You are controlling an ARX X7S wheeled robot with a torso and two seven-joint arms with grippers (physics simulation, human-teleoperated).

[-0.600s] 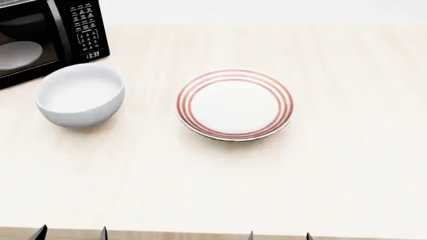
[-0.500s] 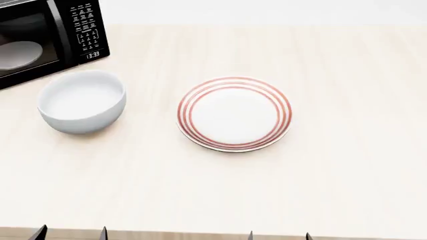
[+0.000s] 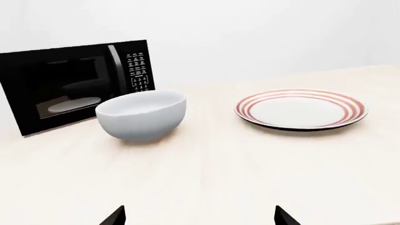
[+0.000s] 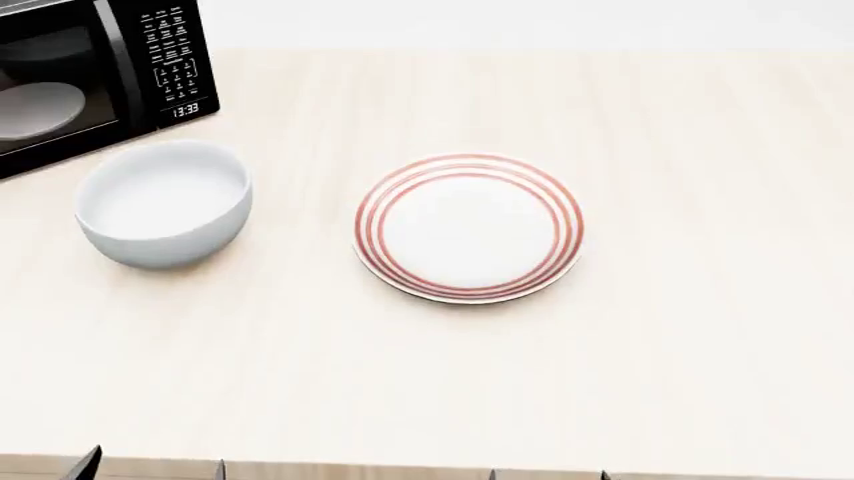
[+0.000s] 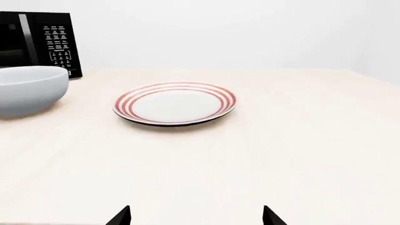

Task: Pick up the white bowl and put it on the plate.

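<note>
The white bowl [image 4: 164,203] stands upright on the pale wooden table, left of the plate [image 4: 469,227] and just in front of the microwave. It also shows in the left wrist view [image 3: 142,115] and at the edge of the right wrist view [image 5: 28,89]. The red-ringed plate lies flat and empty mid-table, also in both wrist views [image 3: 300,108] [image 5: 175,103]. My left gripper [image 3: 198,216] and right gripper [image 5: 196,215] are open and empty at the table's near edge, well short of both. Only their fingertips [image 4: 88,463] show in the head view.
A black microwave [image 4: 94,75] stands at the far left corner behind the bowl, a pale turntable disc [image 4: 38,107] inside. The table [image 4: 667,330] runs wide to the right and front. A white wall lies behind.
The bowl and plate sit slightly lower in the head view than at first, then stay still. The fingertips at the bottom edge have shifted a little.
</note>
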